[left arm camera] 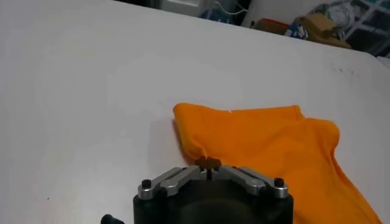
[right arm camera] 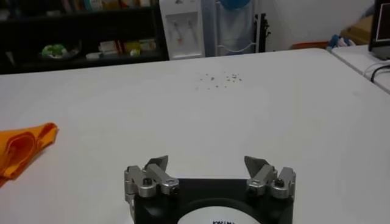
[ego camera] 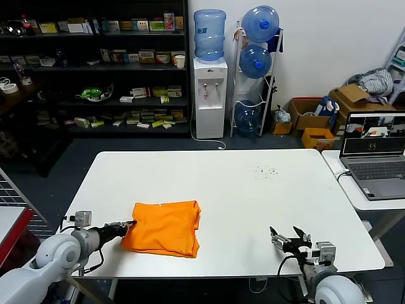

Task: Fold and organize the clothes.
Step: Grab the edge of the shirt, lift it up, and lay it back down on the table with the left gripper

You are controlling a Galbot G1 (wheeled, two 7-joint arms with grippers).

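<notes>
The orange T-shirt (ego camera: 164,228) lies folded into a rough rectangle on the white table (ego camera: 240,190), near its front left. My left gripper (ego camera: 130,225) sits at the shirt's left edge, its jaws closed on the fabric's edge; in the left wrist view the gripper (left arm camera: 209,163) meets the orange cloth (left arm camera: 274,146). My right gripper (ego camera: 283,236) rests open and empty over the front right of the table, well apart from the shirt. In the right wrist view the right gripper (right arm camera: 207,163) is open, and a corner of the shirt (right arm camera: 24,146) shows at the left edge.
A laptop (ego camera: 374,152) stands on a side table at the right. Shelves (ego camera: 95,63), a water dispenser (ego camera: 209,95) and cardboard boxes (ego camera: 316,117) stand beyond the table. Small dark specks (ego camera: 266,171) mark the table's far right.
</notes>
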